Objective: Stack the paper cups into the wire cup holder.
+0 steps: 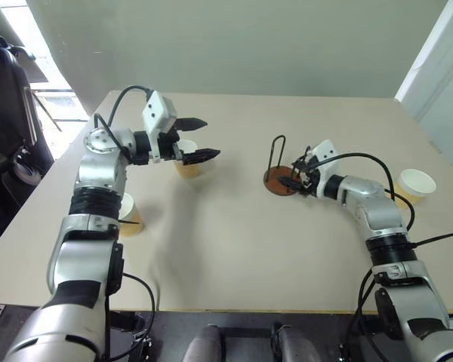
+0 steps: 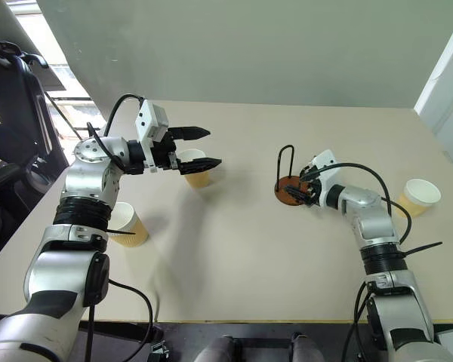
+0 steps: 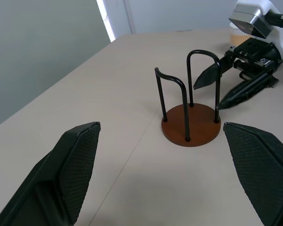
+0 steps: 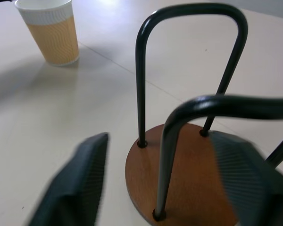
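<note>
Right gripper (image 1: 296, 179) sat at the wire cup holder (image 3: 190, 123), its black fingers parted around the near wire loop, not clamped. Its reddish-brown disc base with two black wire loops stood empty mid-table (image 1: 234, 249). Left gripper (image 2: 200, 148) hovered agape above one tan-orange, white-rimmed paper cup (image 2: 198, 175).

A beige table (image 1: 234, 264) spans the scene, its far edge near a pale green wall (image 1: 249, 45). A dark chair (image 2: 15, 90) stands beside its left edge, near a bright window (image 1: 45, 53).
</note>
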